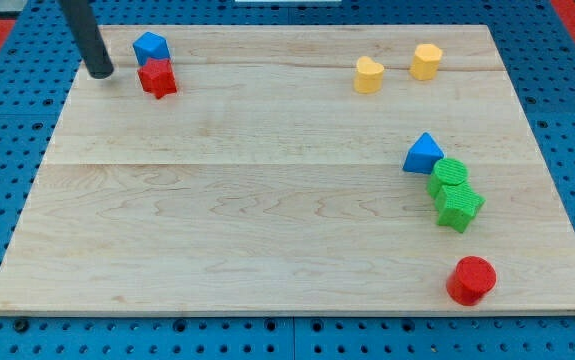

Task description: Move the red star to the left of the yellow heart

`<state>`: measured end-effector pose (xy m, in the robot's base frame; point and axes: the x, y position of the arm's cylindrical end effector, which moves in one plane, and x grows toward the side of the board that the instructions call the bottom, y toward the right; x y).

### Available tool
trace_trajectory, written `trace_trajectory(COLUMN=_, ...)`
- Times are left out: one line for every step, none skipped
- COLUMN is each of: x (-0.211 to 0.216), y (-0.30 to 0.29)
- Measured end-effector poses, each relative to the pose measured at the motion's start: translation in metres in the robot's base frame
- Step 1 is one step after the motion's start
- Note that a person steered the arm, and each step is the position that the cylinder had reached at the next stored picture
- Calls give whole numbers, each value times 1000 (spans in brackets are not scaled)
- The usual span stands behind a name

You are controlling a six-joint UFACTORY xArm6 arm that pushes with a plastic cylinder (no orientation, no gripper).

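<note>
The red star [157, 78] lies near the board's top left corner, touching a blue block [151, 48] just above it. My tip [100, 73] rests on the board a short way to the left of the red star, apart from it. The yellow heart [368, 75] lies at the top, right of centre, far to the right of the star. A second yellow block [426, 61] sits just to the right of the heart.
A blue triangle [423, 154] sits at the right, with a green round block [450, 176] and a green star [459, 207] touching below it. A red cylinder [471, 280] stands near the bottom right corner. The wooden board [267, 200] lies on a blue pegboard.
</note>
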<state>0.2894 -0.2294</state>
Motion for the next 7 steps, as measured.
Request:
trace_trajectory(x=21, y=38)
trace_trajectory(x=32, y=14)
trace_trajectory(x=21, y=78)
trace_trajectory(x=21, y=192)
trace_trajectory(x=15, y=209)
trace_trajectory(x=22, y=217)
trace_trajectory(x=52, y=231)
